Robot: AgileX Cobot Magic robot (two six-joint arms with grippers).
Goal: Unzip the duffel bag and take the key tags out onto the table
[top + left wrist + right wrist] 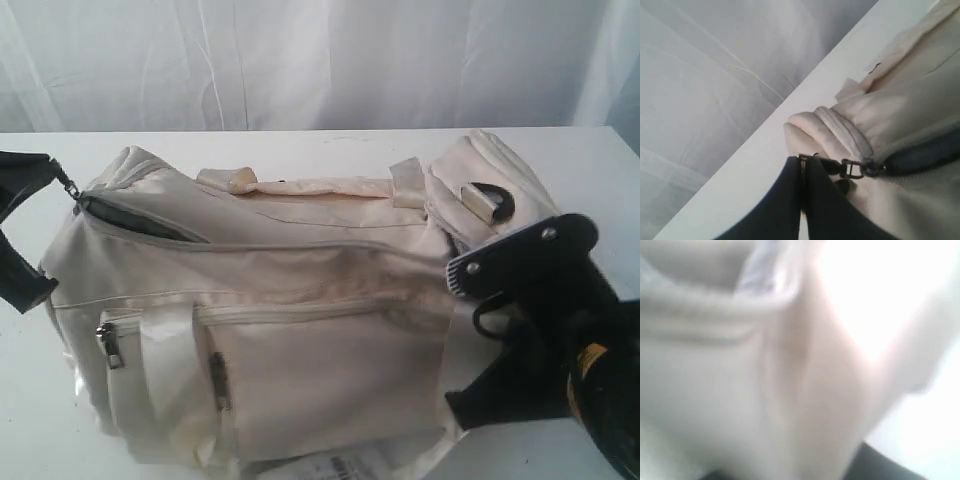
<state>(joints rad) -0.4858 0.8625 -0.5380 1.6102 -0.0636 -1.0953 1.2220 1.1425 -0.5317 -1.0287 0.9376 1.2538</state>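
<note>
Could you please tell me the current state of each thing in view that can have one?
duffel bag: lying on the table.
main zipper: partly open at the bag's left end, grey lining showing.
zipper pull: pinched in the left claw.
left claw: shut on the zipper pull.
right claw: shut at the bag's right end.
front pocket zipper: shut.

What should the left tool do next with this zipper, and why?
Probably keep hold of the pull. The left tool is shut on the pull at the duffel bag's end, so it can steady the bag there.
</note>
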